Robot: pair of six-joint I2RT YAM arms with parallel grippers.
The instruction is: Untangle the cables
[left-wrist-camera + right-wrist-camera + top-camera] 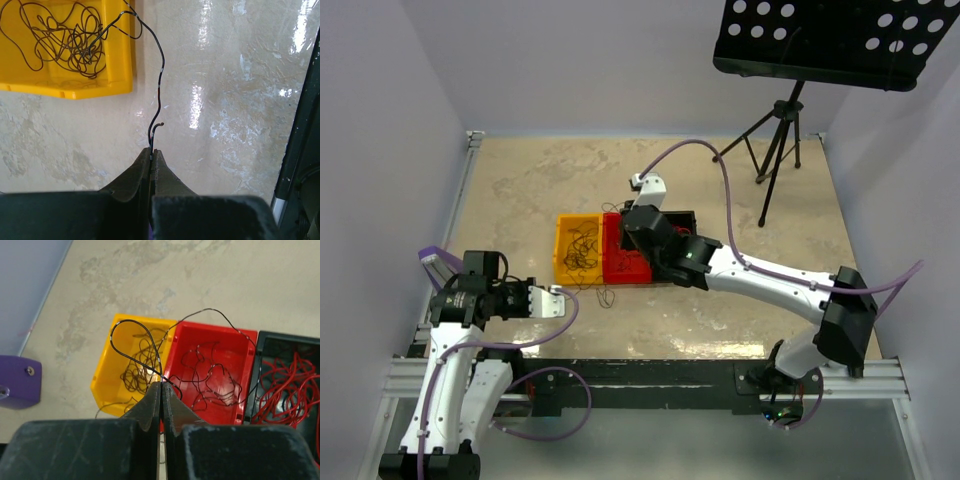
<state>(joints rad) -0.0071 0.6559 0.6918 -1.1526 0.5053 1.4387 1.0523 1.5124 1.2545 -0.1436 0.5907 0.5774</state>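
On the left of the marbled table (520, 180), the left gripper (151, 156) is pinched fully closed on the end of one thin dark cable (159, 75). That cable climbs away over the bare tabletop and crosses the rim of the yellow bin (119, 75), where a tangle of dark cables (75, 45) lies. Beside it, touching, the red bin (200, 337) holds more curly dark cables (215, 385), and the black bin (267, 342) holds red cables (290, 385). Above the yellow-red seam, the right gripper (161, 385) is clamped tight on a looping dark cable (126, 321).
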